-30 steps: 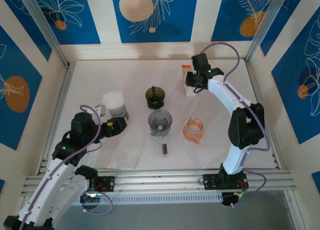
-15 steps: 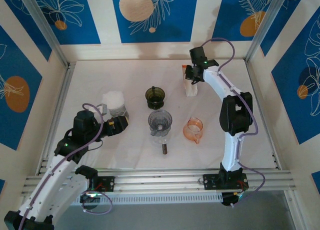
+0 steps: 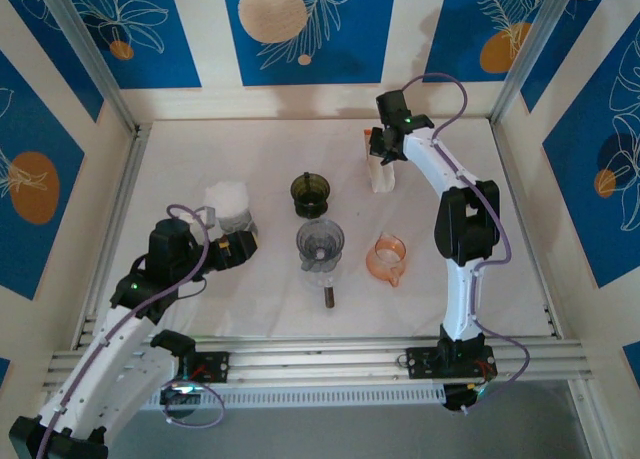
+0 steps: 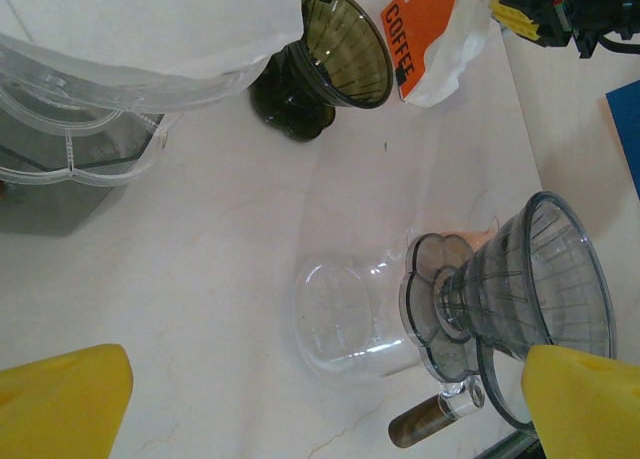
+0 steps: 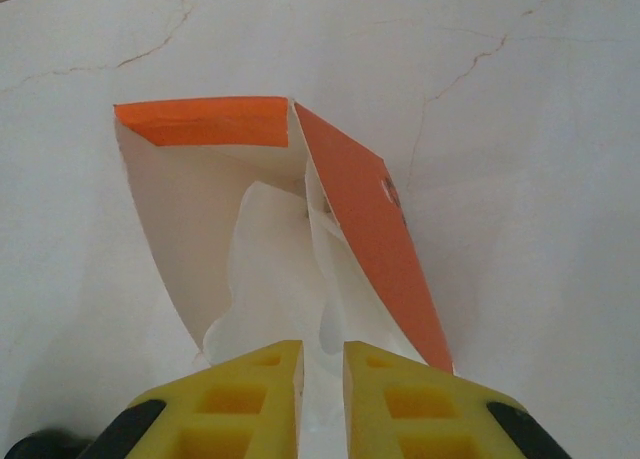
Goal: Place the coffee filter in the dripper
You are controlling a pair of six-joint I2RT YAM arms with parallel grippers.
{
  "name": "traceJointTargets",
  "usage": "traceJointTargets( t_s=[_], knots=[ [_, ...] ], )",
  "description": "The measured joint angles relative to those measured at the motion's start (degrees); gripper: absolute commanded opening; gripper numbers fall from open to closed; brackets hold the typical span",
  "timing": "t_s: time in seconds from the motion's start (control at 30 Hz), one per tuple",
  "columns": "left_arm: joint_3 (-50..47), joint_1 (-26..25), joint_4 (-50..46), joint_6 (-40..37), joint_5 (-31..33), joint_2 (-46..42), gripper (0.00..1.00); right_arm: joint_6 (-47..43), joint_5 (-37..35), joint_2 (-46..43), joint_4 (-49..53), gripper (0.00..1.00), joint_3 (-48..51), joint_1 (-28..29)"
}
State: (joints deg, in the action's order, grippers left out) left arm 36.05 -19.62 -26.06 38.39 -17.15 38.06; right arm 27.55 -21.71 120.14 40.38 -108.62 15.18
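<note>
Right gripper (image 5: 322, 364) sits at the mouth of the orange-and-white filter pack (image 5: 350, 209) at the back of the tabletop (image 3: 200, 149). Its yellow fingers are drawn nearly together with only a thin slit between them. The white paper of a coffee filter (image 5: 270, 269) runs down into that slit, but it is not pinched yet, and how many sheets will be caught is hidden. The filter is otherwise inside the pack, well apart from any dripper.

Left gripper (image 3: 245, 244) is spread wide and holds nothing. It is raised at the near left, beside a container (image 3: 230, 204) with a white top.

Three drippers stand mid-table: a dark dripper (image 3: 310, 192), a clear dripper (image 3: 320, 241) seated on a glass carafe (image 4: 350, 319), and a pink dripper (image 3: 388, 254). The clear one is probably the target, but that is a guess.

Several things could go wrong from here:
- The pack looks light and nothing holds it, so a lift may drag it up or tip it over.
- The sheets are nested, so several could come out together.
- A grip on the very edge of thin paper could tear it or let it slip on the way across.
- A filter that arrives folded flat may lie across the rim rather than settle into the cone.
- The clear dripper rides high on its carafe, so a careless descent could knock it off.
</note>
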Motion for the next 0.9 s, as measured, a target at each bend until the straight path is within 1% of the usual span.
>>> traceJointTargets(
  t_s=[0.3, 0.47, 0.63, 0.77, 0.9],
  knots=[
    [0.00, 0.00, 0.15, -0.24, 0.00, 0.42, 1.00, 0.02, -0.22, 2.47, 0.76, 0.21, -1.92, 0.00],
    [0.00, 0.00, 0.17, -0.83, 0.00, 0.42, 1.00, 0.24, -0.22, 3.06, 1.07, 0.19, -2.01, 0.00],
    [0.00, 0.00, 0.17, -1.07, 0.00, 0.42, 1.00, 0.68, -0.46, 3.13, 1.27, 0.10, -2.01, -0.11],
    [0.00, 0.00, 0.17, -1.07, 0.02, 0.42, 1.00, 0.83, -0.83, 3.15, 1.27, 0.00, -2.01, -0.11],
    [0.00, 0.00, 0.17, -1.07, 0.02, 0.42, 1.00, 0.59, -1.38, 3.15, 1.25, 0.00, -2.01, -0.09]
  ],
)
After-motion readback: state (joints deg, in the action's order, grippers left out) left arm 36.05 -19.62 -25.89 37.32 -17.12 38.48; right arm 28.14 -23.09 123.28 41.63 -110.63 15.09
